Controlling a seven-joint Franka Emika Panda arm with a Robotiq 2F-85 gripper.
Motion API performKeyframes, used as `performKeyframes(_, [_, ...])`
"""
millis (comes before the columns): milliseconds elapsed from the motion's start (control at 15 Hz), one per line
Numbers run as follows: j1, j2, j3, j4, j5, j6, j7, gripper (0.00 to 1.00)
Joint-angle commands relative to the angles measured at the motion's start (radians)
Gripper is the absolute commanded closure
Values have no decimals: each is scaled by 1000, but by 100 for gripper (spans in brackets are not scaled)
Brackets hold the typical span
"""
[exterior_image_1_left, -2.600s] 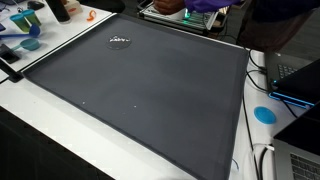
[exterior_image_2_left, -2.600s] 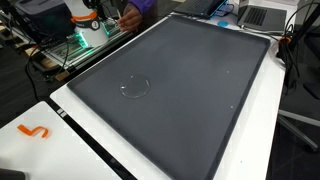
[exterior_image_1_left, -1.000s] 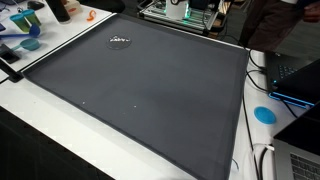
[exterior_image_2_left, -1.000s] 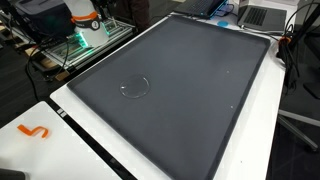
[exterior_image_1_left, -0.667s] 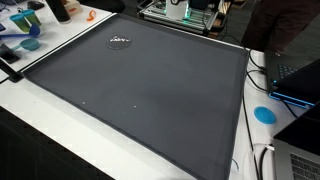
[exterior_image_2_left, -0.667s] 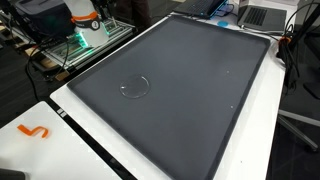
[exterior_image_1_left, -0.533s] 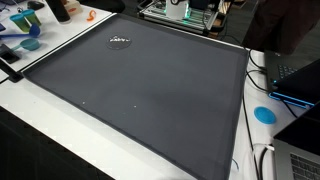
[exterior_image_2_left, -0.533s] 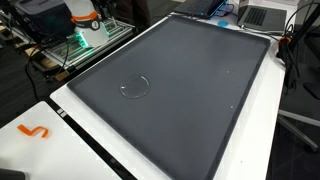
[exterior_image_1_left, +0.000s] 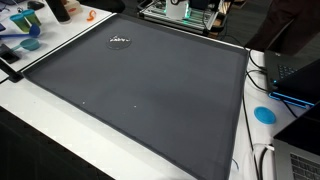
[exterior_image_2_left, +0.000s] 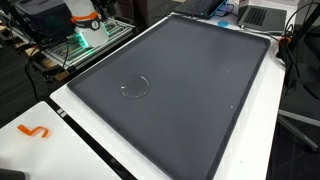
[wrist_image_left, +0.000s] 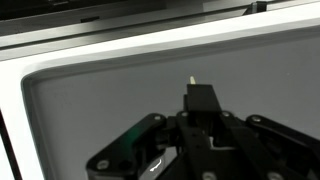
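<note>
In the wrist view my gripper (wrist_image_left: 201, 96) is held well above a large dark grey mat (wrist_image_left: 100, 95). Its black fingers (wrist_image_left: 203, 103) are nearly closed, most likely on a thin object. The object's pale tip sticks out just past the fingertips. Of the exterior views, only the second shows the gripper, at its top left. Both exterior views show the grey mat (exterior_image_1_left: 160, 95) (exterior_image_2_left: 195, 70) covering most of a white table. A small clear ring-shaped object (exterior_image_1_left: 119, 41) (exterior_image_2_left: 134, 86) lies on the mat near one corner.
The white table rim (exterior_image_2_left: 95, 150) borders the mat. An orange S-shaped piece (exterior_image_2_left: 34, 131) lies on another white table nearby. A blue disc (exterior_image_1_left: 264, 114), laptops (exterior_image_1_left: 296, 78) (exterior_image_2_left: 262, 15) and cables flank one side. A rack with green lights (exterior_image_1_left: 180, 12) (exterior_image_2_left: 84, 38) stands behind. Blue items (exterior_image_1_left: 27, 32) sit at a corner.
The bare hand and purple sleeve seen at the rack 2.6 s ago have gone, and the person has stepped aside. The mat and the clear ring have not moved.
</note>
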Motion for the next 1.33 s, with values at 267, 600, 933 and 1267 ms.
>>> performKeyframes(267, [43, -63, 14, -52, 70, -36, -18, 96])
performKeyframes(600, [83, -59, 39, -67, 133, -69, -33, 96])
performKeyframes(933, [84, -62, 45, -68, 136, -69, -32, 86])
performKeyframes(1267, [83, -61, 44, -67, 136, -69, -32, 86])
